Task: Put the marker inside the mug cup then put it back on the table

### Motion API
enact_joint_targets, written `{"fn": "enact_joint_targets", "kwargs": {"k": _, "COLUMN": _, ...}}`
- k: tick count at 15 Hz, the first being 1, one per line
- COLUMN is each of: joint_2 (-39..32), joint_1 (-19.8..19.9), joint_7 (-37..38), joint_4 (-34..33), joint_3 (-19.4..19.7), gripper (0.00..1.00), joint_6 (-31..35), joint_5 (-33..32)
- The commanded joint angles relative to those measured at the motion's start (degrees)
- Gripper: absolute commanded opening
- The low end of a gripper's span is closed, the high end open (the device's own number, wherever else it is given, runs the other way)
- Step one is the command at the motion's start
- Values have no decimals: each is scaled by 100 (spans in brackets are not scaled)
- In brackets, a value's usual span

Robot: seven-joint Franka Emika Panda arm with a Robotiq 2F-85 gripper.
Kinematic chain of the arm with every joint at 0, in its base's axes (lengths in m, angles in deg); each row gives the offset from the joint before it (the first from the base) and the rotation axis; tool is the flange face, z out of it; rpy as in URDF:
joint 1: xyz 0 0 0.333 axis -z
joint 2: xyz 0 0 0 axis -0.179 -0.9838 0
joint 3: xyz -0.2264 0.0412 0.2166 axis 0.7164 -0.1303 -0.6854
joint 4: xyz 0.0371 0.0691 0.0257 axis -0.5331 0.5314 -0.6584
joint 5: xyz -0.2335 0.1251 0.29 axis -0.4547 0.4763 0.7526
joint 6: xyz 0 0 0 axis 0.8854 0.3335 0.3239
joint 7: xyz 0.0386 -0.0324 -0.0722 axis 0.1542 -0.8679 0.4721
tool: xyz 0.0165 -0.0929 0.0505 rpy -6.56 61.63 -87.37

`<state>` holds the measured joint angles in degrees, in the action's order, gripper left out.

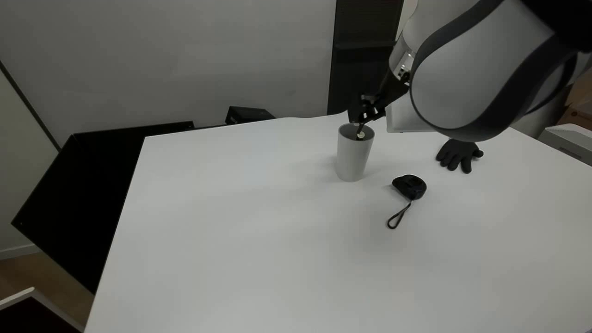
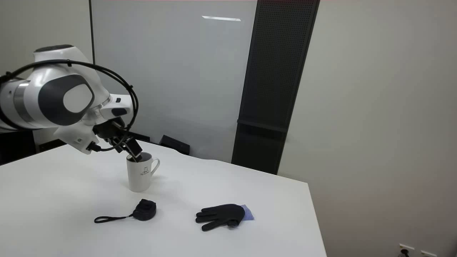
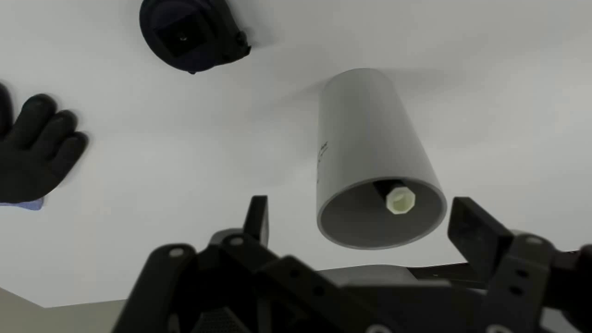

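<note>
In an exterior view, a dark perforated panel (image 2: 275, 82) is rising between a grey wall (image 2: 175, 85) and a beige wall (image 2: 375, 121). In an exterior view, black furniture (image 1: 85, 206) is standing left, brown floor (image 1: 48, 280) showing nearer.

Tabletop (image 1: 222, 249) bearing a mug (image 2: 137, 179), a tape measure (image 1: 410, 187) and a glove (image 2: 222, 215).
The surface is plain white, with a corner visible in both exterior views. The mug, white and handled, stands upright, small dark print (image 2: 145, 171) on its wall. Near the mug and apart from it, the black tape measure lies with its cord (image 2: 121, 217) laid out on the side away from the glove. The glove, also black, lies well apart from the mug; a bluish piece (image 2: 249, 213) shows at its cuff, whether beneath or inside cannot be told.
</note>
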<state>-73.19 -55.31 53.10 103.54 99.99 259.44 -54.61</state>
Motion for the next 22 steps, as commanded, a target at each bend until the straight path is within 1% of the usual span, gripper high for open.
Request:
{"fn": "enact_joint_targets", "kwargs": {"k": 1, "joint_2": -126, "joint_1": -356, "joint_7": 225, "joint_4": -20, "joint_3": 285, "gripper": 100, "joint_6": 16, "joint_5": 22}}
{"fn": "enact_joint_targets", "kwargs": {"k": 3, "joint_2": -176, "joint_1": -444, "joint_7": 214, "joint_4": -31, "joint_3": 353, "gripper": 100, "joint_6": 40, "joint_5": 51}}
{"fn": "enact_joint_targets", "kwargs": {"k": 9, "joint_2": -345, "joint_1": -489, "joint_7": 167, "joint_4": -143, "joint_3": 420, "gripper": 100, "joint_6": 149, "joint_5": 120}}
{"fn": "enact_joint_targets", "kwargs": {"k": 12, "joint_2": -406, "joint_1": -415, "joint_7": 131, "joint_4": -218, "joint_3": 364, "gripper": 100, "joint_6": 215, "joint_5": 129}}
{"fn": "enact_joint_targets", "kwargs": {"k": 15, "joint_2": -418, "joint_1": -237, "joint_7": 63, "joint_4": -307, "joint_3": 184, "gripper": 100, "joint_6": 157, "joint_5": 155}}
{"fn": "enact_joint_targets", "kwargs": {"k": 17, "joint_2": -484, "joint_1": -200, "joint_7": 75, "joint_4": -375, "joint_3": 163, "gripper": 100, "joint_6": 172, "joint_5": 169}}
{"fn": "enact_joint_targets", "kwargs": {"k": 18, "joint_2": -493, "joint_1": -129, "joint_7": -19, "joint_4": -406, "joint_3": 98, "gripper": 100, "joint_6": 172, "joint_5": 223}}
{"fn": "enact_joint_targets", "kwargs": {"k": 19, "joint_2": -391, "joint_1": 39, "joint_7": -121, "joint_4": -379, "joint_3": -86, "gripper": 100, "joint_6": 200, "joint_5": 228}}
{"fn": "enact_joint_targets", "kwargs": {"k": 20, "joint_2": -393, "joint_1": -212, "joint_7": -14, "joint_4": -247, "joint_3": 145, "gripper": 100, "joint_6": 176, "joint_5": 142}}
{"fn": "enact_joint_targets", "kwargs": {"k": 22, "joint_2": -393, "joint_1": -76, "joint_7": -52, "joint_4": -290, "joint_3": 9, "gripper": 100, "joint_6": 181, "joint_5": 172}}
